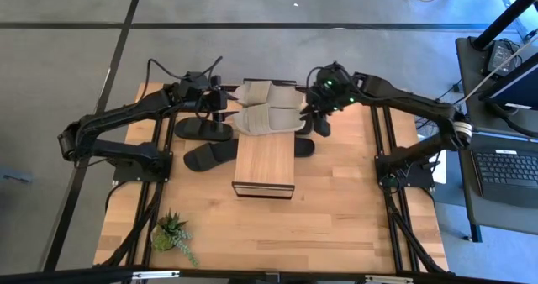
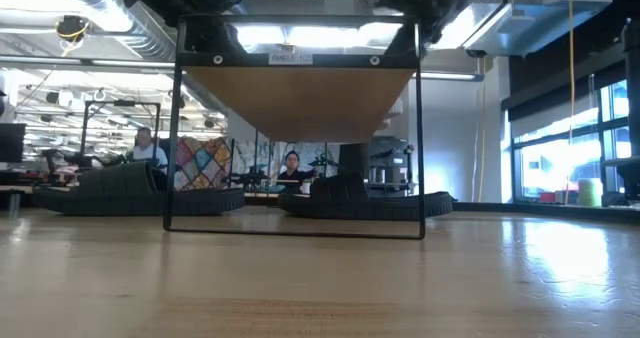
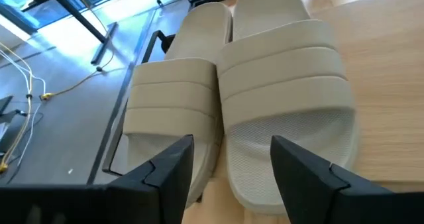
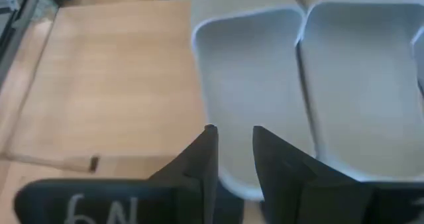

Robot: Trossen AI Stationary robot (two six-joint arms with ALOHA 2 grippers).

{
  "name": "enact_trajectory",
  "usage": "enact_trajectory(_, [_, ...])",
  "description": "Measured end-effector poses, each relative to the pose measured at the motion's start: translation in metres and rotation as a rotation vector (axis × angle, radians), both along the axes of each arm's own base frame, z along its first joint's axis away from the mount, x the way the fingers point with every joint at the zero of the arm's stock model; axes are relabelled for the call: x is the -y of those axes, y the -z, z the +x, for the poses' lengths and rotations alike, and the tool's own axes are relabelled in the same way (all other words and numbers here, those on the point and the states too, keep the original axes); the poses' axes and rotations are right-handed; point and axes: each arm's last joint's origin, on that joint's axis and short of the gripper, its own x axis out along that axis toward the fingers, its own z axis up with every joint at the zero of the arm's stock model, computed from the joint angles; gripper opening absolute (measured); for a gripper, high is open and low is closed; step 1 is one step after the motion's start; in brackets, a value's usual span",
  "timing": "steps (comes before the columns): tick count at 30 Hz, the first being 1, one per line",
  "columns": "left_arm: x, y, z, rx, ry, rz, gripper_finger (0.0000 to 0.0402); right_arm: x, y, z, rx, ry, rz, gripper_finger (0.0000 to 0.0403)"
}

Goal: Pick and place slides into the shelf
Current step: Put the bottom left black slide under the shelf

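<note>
Two beige-grey slides lie side by side on the far end of the shelf's plank top, the far one and the near one. Their toes point to the table's left. My left gripper is open at the toe ends, one finger before each slide. My right gripper has only a narrow gap between its fingers and reaches over the near slide's heel end. Black slides rest sole-down on the table beside the shelf. My right gripper slants down from the table's right over the heel end of the near beige slide. The footbed shows through the gap between its fingers. Whether the fingers touch it I cannot tell.
In the low view the shelf's dark frame stands in front of two black slides. A small potted plant sits at the table's near left corner. The ends of black slides stick out near the shelf's right. A laptop stands off the table's right.
</note>
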Motion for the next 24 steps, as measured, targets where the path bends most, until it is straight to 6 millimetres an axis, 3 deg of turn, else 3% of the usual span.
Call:
enact_trajectory(5, [0.001, 0.002, -0.001, -0.011, 0.022, -0.031, 0.0192, -0.016, 0.006, -0.027, -0.046, 0.026, 0.058, 0.0097])
enact_trajectory(12, [0.009, 0.006, -0.006, -0.028, 0.109, -0.183, 0.0192, -0.031, 0.045, -0.061, -0.019, 0.094, 0.116, 0.0097])
enact_trajectory(18, [0.013, 0.017, -0.014, -0.152, -0.088, -0.293, 0.0192, -0.039, 0.080, -0.079, 0.049, 0.148, 0.151, 0.0097])
enact_trajectory(24, [0.019, 0.027, -0.024, -0.303, -0.198, -0.356, 0.0192, -0.041, 0.096, -0.082, 0.103, 0.159, 0.150, 0.0097])
